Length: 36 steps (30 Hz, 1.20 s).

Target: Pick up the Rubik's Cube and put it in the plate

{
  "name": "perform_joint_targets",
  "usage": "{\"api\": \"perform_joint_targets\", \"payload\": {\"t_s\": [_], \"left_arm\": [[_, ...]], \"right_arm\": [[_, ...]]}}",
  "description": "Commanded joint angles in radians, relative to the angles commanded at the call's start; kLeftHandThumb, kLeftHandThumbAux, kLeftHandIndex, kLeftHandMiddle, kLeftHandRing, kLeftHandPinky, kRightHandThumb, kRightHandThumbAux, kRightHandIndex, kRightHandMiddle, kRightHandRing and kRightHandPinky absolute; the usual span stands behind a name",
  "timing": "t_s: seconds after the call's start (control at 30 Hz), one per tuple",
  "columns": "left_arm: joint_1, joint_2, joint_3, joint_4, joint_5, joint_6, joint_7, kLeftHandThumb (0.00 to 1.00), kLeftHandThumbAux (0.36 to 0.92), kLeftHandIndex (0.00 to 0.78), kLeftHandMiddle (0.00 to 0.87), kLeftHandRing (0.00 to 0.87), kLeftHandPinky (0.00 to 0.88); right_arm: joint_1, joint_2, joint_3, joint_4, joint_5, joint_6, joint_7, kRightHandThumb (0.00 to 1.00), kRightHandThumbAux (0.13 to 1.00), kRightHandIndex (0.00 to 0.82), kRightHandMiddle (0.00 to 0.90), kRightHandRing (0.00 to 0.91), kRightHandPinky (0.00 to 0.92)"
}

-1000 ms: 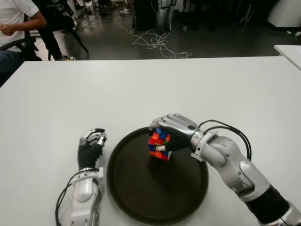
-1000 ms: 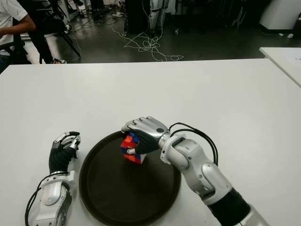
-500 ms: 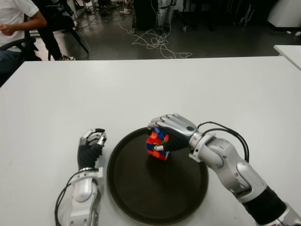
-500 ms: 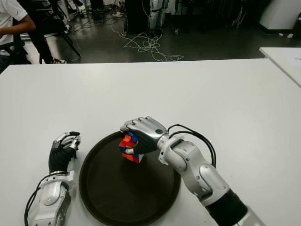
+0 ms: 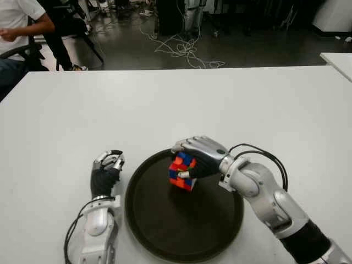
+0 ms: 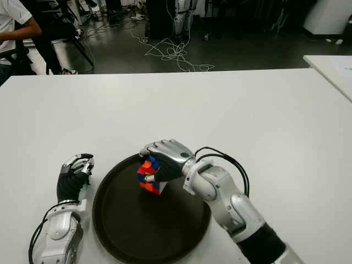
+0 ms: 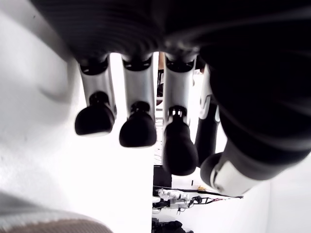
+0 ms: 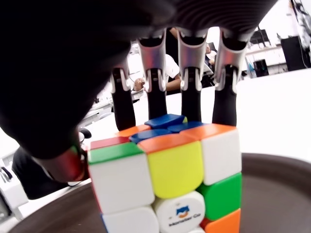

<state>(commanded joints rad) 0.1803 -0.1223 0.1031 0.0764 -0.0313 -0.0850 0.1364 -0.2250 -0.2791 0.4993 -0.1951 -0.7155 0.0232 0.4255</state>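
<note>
My right hand (image 5: 190, 162) is shut on the Rubik's Cube (image 5: 182, 171), a scrambled cube of red, blue, orange and white stickers. It holds the cube over the far half of the round dark brown plate (image 5: 165, 231). In the right wrist view the cube (image 8: 170, 182) fills the middle, with fingers (image 8: 192, 77) wrapped over its top and the plate's rim (image 8: 277, 162) behind it. Whether the cube touches the plate I cannot tell. My left hand (image 5: 107, 168) shows on the white table just left of the plate, fingers curled and holding nothing.
The white table (image 5: 165, 104) stretches far ahead. A person (image 5: 19, 25) sits on a chair beyond its far left corner. Cables (image 5: 184, 52) lie on the dark floor behind the table. A second white table's corner (image 5: 338, 60) shows at the right.
My right hand has carried the cube a little to the left and nearer over the plate. The left hand has not moved.
</note>
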Motion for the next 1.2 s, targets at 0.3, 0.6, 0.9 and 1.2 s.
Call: {"api": "perform_joint_targets", "payload": {"t_s": [0.3, 0.6, 0.9, 1.2], "left_arm": [[-0.004, 0.006, -0.004, 0.016, 0.006, -0.024, -0.002, 0.712, 0.705, 0.444, 0.781, 0.811, 0.81], [-0.004, 0.022, -0.012, 0.022, 0.015, -0.035, -0.019, 0.712, 0.706, 0.444, 0.792, 0.814, 0.811], [-0.003, 0.024, -0.012, 0.022, 0.017, -0.033, -0.026, 0.712, 0.706, 0.444, 0.796, 0.816, 0.812], [0.0, 0.03, -0.018, -0.001, 0.036, 0.021, -0.025, 0.71, 0.707, 0.443, 0.804, 0.819, 0.812]], "right_arm": [[0.004, 0.006, 0.0, 0.004, -0.002, -0.015, -0.022, 0.684, 0.736, 0.436, 0.794, 0.806, 0.788], [0.008, 0.0, 0.001, -0.003, -0.002, -0.02, -0.021, 0.685, 0.737, 0.436, 0.789, 0.795, 0.767], [0.021, 0.0, 0.002, -0.003, -0.003, -0.025, -0.031, 0.685, 0.738, 0.435, 0.786, 0.786, 0.757], [0.032, 0.012, -0.005, 0.012, -0.002, -0.03, -0.066, 0.684, 0.739, 0.433, 0.776, 0.784, 0.757]]}}
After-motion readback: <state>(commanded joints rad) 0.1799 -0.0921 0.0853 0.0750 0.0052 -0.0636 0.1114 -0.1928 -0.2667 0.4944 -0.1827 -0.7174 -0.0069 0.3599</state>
